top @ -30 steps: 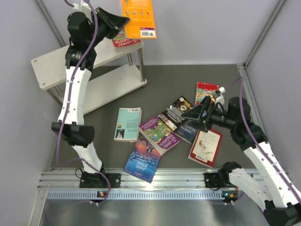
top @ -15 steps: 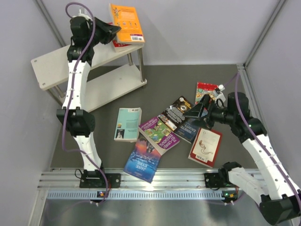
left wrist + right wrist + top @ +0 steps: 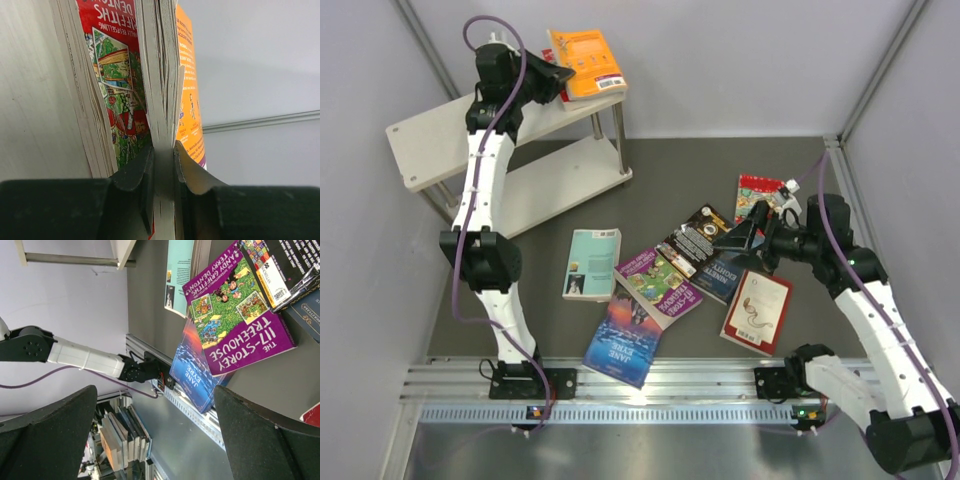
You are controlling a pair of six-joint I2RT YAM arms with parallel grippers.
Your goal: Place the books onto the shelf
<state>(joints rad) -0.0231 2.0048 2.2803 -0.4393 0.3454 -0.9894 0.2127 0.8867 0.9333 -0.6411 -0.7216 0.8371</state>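
A matte dark grey table top [image 3: 720,170] lies under the right gripper [image 3: 725,240]. Plain pale lilac-grey wall panels close it in: a back wall [image 3: 750,60] beyond the left gripper [image 3: 563,75], a left side wall [image 3: 360,280] outboard of it, and a right side wall [image 3: 920,150] outboard of the right gripper. A thin silver metal post [image 3: 885,62] runs along the far right corner. Nearer than both grippers, a slotted aluminium rail [image 3: 650,375] catches a bright glare, with a brushed steel sheet [image 3: 640,450] nearer still.

Overhead wide, wrist cameras close (books [image 3: 658,285] shared).
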